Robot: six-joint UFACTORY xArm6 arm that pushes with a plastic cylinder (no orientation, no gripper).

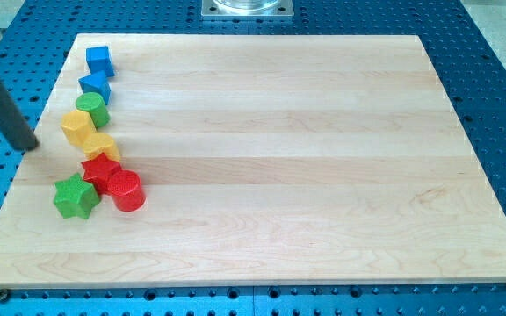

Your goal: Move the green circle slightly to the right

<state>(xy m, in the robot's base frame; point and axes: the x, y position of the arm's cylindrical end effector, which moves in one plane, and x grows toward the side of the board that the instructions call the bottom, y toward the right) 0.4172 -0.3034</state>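
Note:
The green circle [92, 108] is a short green cylinder near the board's left edge, touching a blue block [96, 86] above it and a yellow hexagon [78, 128] below it. My tip [28, 145] is the lower end of the dark rod at the view's left, off the board's left edge over the blue perforated table, left of and a little below the green circle.
A blue cube [100, 60] sits at the column's top. Below the hexagon lie a second yellow block [103, 146], a red star [101, 170], a red cylinder [126, 190] and a green star [75, 197]. The wooden board [306, 158] lies on a blue perforated table.

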